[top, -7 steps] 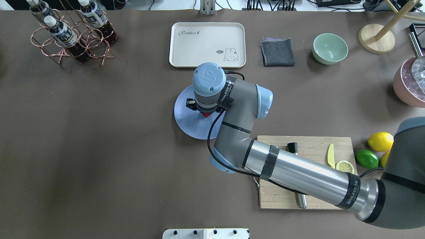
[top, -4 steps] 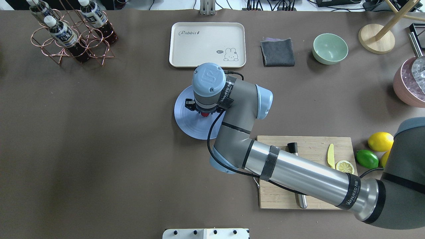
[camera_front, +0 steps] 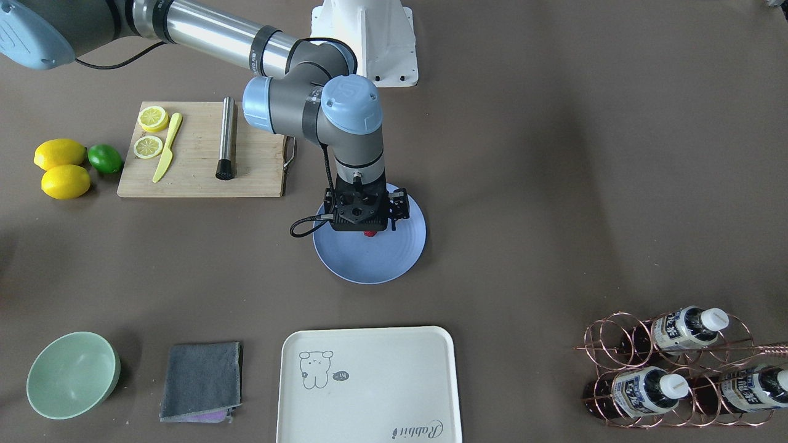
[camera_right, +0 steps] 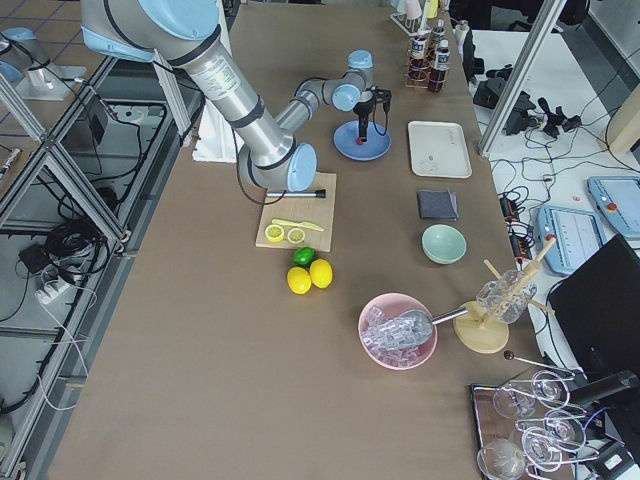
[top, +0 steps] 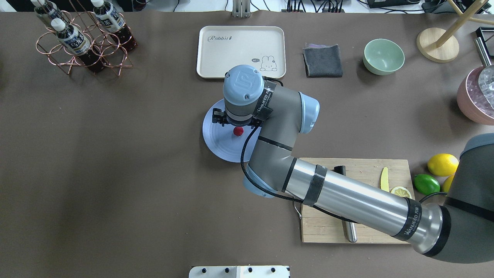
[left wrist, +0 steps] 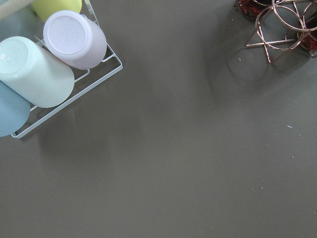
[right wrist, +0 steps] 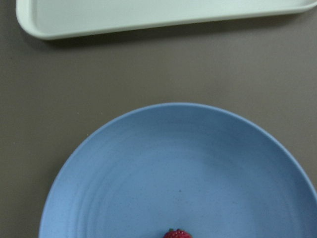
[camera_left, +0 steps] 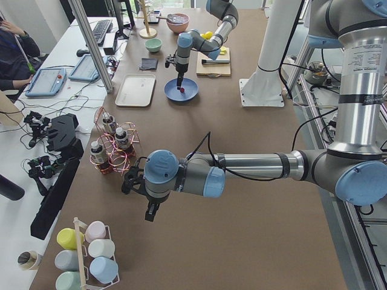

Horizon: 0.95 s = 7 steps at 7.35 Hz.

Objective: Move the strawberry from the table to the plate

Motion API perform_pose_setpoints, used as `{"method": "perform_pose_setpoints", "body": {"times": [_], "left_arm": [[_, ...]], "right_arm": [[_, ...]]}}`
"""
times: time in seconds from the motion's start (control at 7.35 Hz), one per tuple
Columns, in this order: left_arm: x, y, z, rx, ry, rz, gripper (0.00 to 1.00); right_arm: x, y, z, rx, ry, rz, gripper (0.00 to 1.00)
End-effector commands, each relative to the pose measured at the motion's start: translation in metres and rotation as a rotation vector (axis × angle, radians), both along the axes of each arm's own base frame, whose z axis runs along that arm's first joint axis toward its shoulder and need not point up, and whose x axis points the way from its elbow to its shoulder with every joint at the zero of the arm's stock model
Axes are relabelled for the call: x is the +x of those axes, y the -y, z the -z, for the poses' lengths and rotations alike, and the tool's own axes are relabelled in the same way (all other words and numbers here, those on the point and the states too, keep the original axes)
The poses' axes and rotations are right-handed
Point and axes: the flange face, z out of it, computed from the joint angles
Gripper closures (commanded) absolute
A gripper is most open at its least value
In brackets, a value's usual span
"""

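Right gripper [camera_front: 363, 227] fingers parted, empty — tiny dark-red strawberry [top: 238, 131] lies just below them on the round periwinkle-blue plate [top: 216, 144], its target. Left gripper [camera_left: 149, 214] fingers: cannot tell whether parted or closed; empty.

Light falls soft and even from overhead across the brown table [top: 115, 173], leaving only a faint, fuzzy shadow along the rim of the blue plate [camera_front: 369, 271]. A bright streak of glare runs down the right arm's silver tube [top: 355, 200]. The right wrist view is soft, with the strawberry [right wrist: 177, 234] blurred at its bottom edge, and the side views tilt the frame posts [camera_left: 91, 42] outward near the edges.
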Motion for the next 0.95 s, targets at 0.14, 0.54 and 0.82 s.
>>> {"method": "perform_pose_setpoints", "body": {"times": [0.14,0.54,0.82], "left_arm": [[0.000,-0.001,-0.003,-0.013,-0.001,0.002,0.02],[0.000,-0.010,-0.009,-0.025,-0.006,0.007,0.02],[0.000,-0.010,-0.009,-0.024,-0.006,0.007,0.02]], "right_arm": [[0.151,0.089,-0.016,-0.017,-0.058,0.058,0.00],[0.366,0.117,-0.152,0.046,-0.077,0.086,0.00],[0.465,0.089,-0.237,0.130,-0.150,0.171,0.00]]}}
